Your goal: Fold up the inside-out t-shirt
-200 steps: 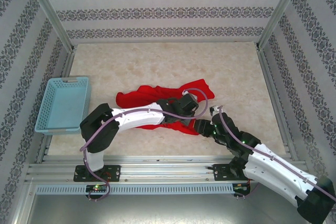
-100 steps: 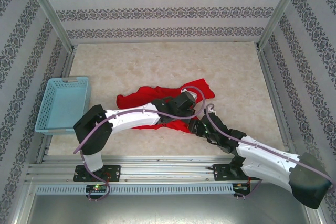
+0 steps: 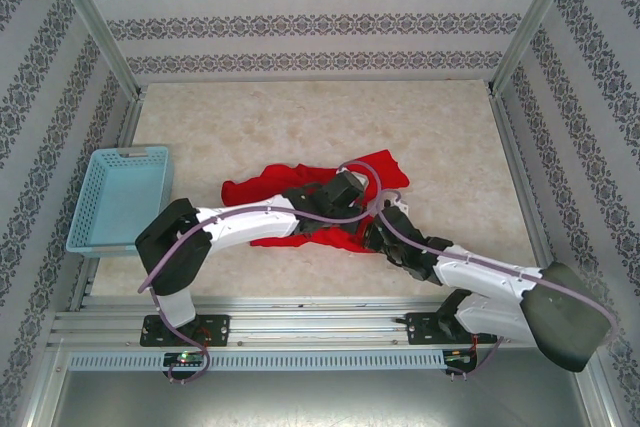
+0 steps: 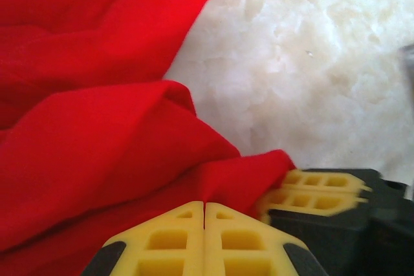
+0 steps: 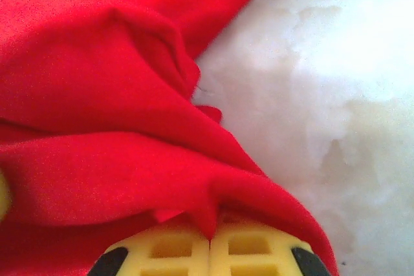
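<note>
Your left gripper is pressed shut, its yellow pads meeting with a ridge of the inside-out t-shirt nipped at the tips. Your right gripper is closed too, with red cloth draped over its pads and caught between them. In the left wrist view it sits just beside the left one, at about three o'clock, so both appear to bite the same edge of cloth.

With the two grips this close, I judge the step to be spreading that edge. Lift both together just clear of the surface, then draw them apart evenly toward nine and three o'clock. Watch that each pinch holds one layer and not a bunched fold, and ease off if the cloth goes taut.

From above, the shirt lies crumpled near the middle of the pale marbled table, slightly toward six o'clock. There is bare surface at twelve and three o'clock to lay it flat. A light blue basket sits at nine o'clock, well apart from the shirt. Patterned walls close in three sides.
</note>
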`<act>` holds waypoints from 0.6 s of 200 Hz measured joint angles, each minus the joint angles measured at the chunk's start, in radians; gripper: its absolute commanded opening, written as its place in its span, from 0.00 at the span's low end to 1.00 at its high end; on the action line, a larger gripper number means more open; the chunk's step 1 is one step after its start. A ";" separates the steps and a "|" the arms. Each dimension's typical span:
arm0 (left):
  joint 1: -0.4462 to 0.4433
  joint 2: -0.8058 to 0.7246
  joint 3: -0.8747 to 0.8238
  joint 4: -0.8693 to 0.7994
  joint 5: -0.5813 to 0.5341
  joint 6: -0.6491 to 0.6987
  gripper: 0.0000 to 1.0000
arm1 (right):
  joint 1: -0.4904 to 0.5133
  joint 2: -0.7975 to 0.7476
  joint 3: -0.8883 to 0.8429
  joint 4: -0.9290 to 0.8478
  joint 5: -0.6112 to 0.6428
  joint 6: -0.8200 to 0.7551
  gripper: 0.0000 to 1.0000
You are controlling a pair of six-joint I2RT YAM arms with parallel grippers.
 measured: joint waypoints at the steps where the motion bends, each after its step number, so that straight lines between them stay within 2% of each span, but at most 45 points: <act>1: 0.001 0.000 0.000 0.000 0.000 0.000 0.00 | 0.000 -0.003 0.000 -0.001 0.000 -0.003 0.00; 15: 0.018 0.000 0.000 -0.002 -0.014 0.001 0.02 | 0.000 -0.056 0.002 -0.025 -0.007 -0.002 0.00; 68: 0.020 -0.013 0.003 -0.072 -0.104 0.034 0.35 | -0.016 -0.325 0.003 -0.138 -0.083 0.007 0.00; 120: -0.128 -0.152 -0.045 -0.114 -0.165 0.077 0.60 | -0.039 -0.370 0.023 -0.219 -0.138 0.005 0.00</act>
